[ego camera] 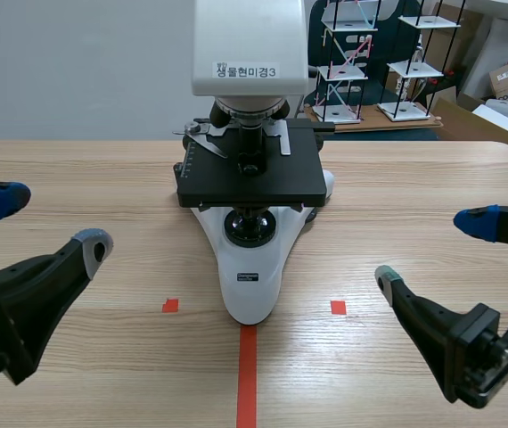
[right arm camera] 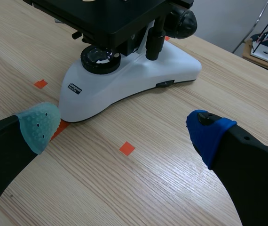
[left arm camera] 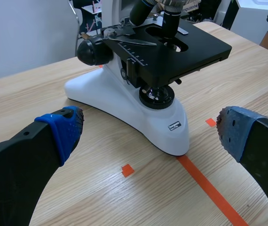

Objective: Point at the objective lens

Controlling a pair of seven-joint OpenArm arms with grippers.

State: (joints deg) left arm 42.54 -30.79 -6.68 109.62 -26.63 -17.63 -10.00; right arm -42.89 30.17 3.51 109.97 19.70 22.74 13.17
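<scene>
Scene view sets the objective lens (ego camera: 252, 135) upright above the stage (ego camera: 290, 183) of the microscope (ego camera: 252, 285), centred farther up the counter (ego camera: 76, 178); left fingers (ego camera: 92, 245) and right fingers (ego camera: 386, 276) both gape apart, empty, low at either side; seemingly equally near.

A lab: microscope (ego camera: 249, 183) on wooden table (ego camera: 76, 178), stick models (ego camera: 341, 71) behind.

The objective lens (left arm camera: 171, 21), a dark upright barrel, points down at the black stage (left arm camera: 204, 47) of the white microscope (left arm camera: 138, 110), well ahead of the left gripper (left arm camera: 149, 129).
</scene>
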